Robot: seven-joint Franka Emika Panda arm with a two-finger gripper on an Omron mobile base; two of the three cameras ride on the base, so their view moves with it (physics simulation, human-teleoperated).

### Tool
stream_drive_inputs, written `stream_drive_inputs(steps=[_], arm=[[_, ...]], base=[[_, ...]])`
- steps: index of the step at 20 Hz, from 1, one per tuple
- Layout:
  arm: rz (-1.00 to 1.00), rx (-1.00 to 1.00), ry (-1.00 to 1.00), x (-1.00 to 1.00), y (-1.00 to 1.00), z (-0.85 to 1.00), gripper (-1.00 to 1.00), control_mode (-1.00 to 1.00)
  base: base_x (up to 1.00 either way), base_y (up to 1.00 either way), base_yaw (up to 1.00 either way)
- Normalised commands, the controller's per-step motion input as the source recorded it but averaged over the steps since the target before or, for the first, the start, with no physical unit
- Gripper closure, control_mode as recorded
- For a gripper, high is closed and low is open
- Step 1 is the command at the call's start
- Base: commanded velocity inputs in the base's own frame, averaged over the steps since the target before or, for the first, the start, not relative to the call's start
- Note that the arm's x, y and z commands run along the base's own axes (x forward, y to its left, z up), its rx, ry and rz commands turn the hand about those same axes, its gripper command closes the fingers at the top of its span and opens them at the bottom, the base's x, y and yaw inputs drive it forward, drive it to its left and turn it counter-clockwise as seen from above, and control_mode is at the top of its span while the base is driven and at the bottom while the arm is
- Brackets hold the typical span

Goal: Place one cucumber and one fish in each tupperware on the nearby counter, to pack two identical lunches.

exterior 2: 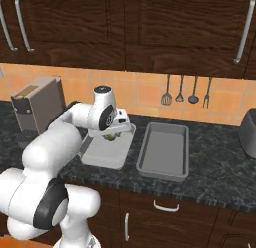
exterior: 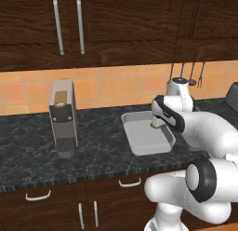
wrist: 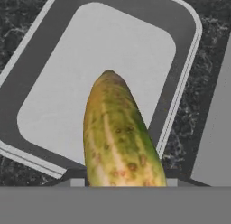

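Observation:
My gripper [exterior 2: 111,135] is shut on a yellow-green cucumber [wrist: 118,142] and hangs just above the left tupperware [exterior 2: 102,153], near its back end. In the hand view the cucumber points out over this tray's pale floor [wrist: 81,69]. The left base view shows the gripper [exterior: 155,125] and cucumber [exterior: 153,126] over the far part of the same tray [exterior: 144,139]. A second tupperware [exterior 2: 164,153] lies bare right beside the first on the dark counter [exterior 2: 220,167]. The fish is out of view.
A grey coffee machine [exterior: 62,118] stands on the counter left of the trays. A dark appliance [exterior 2: 248,132] sits at the far right. Utensils [exterior 2: 185,92] hang on the tiled wall behind. Drawers with silver handles [exterior: 130,182] run below the counter edge.

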Motion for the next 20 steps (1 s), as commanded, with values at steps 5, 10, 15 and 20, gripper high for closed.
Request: stream_drive_inputs(steps=[5,10,15,20], arm=[[0.00,0.00,0.15,0.72,0.18,-0.72,1.00,-1.00],[-0.02,0.00,-0.05,0.76,0.24,-0.56,-1.00,-1.00],[-0.01,0.00,-0.17,0.29,0.11,-0.41,-1.00,-1.00],[0.00,0.00,-0.24,-0.85,0.00,-0.02,-1.00,-1.00]], base=[[0.00,0.00,0.00],[0.00,0.00,0.00],[0.00,0.00,0.00],[0.00,0.00,0.00]])
